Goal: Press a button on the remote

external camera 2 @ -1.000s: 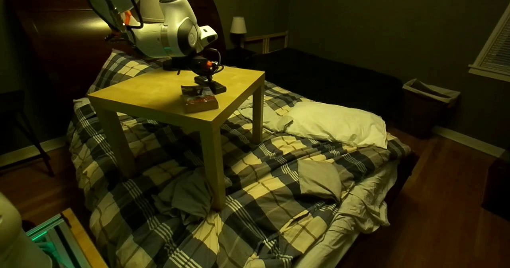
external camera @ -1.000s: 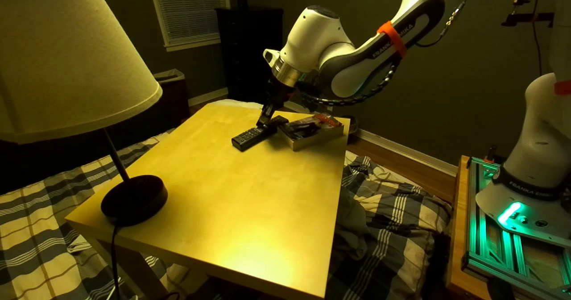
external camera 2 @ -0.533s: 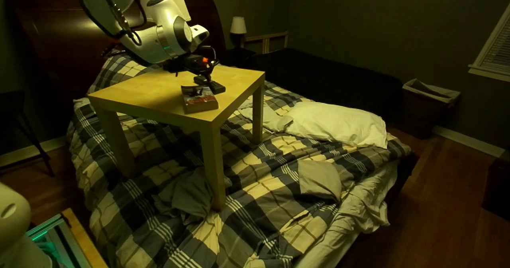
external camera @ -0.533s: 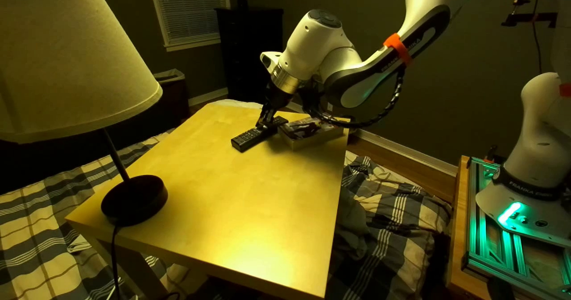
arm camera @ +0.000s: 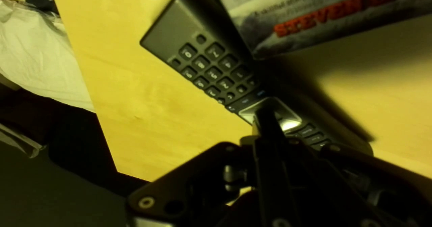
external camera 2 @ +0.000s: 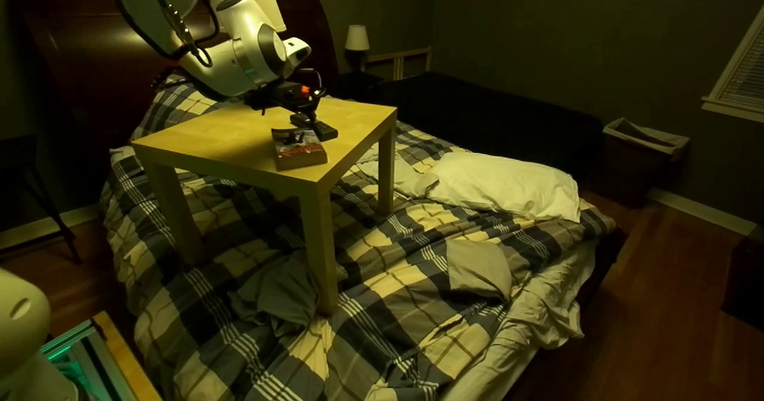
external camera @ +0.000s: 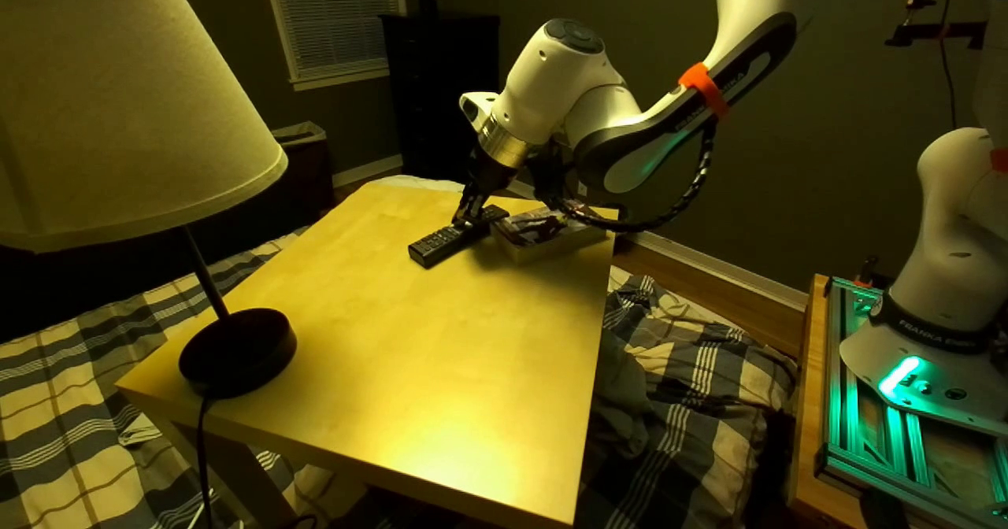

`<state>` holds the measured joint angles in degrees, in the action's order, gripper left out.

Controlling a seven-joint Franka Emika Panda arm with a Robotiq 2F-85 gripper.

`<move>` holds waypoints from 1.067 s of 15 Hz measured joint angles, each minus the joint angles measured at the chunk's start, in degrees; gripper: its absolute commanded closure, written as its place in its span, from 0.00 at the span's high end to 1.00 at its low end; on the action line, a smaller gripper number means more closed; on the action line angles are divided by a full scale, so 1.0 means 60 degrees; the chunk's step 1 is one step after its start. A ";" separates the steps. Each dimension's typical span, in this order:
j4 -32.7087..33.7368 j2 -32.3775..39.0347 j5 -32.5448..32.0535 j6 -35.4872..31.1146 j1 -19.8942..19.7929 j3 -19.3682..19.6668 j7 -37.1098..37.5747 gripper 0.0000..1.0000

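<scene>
The remote (external camera: pixel 438 246) is a slim black bar with numbered buttons, lying flat on the light wooden table (external camera: pixel 409 356). It also shows in an exterior view (external camera 2: pixel 326 131) and, larger, in the wrist view (arm camera: pixel 165 34). My gripper (arm camera: pixel 265 110) is shut with nothing between its fingers. Its fingertips stand over the silvery square pad partway along the remote and appear to touch it; they hide part of that pad. In both exterior views the gripper (external camera: pixel 462 220) comes down tilted onto the middle of the remote (external camera 2: pixel 308 118).
A thick paperback book (external camera: pixel 543 234) lies close beside the remote; it also shows in the wrist view (arm camera: pixel 303 14). A lamp with a round black base (external camera: pixel 238 353) stands at the table's opposite end. The table stands on a bed with a plaid cover (external camera 2: pixel 406 281).
Over the last second my wrist has tilted a little, and the arm's cable now hangs in front of the book. The fingertips stay on the remote; the last half second shows almost no motion.
</scene>
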<state>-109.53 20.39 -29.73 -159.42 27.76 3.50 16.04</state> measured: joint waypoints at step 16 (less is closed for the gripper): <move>-0.0221 -0.2648 0.2325 0.3929 -0.1064 -0.1647 -0.0602 0.62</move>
<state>-110.86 4.50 -15.78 -135.85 21.38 -6.38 12.43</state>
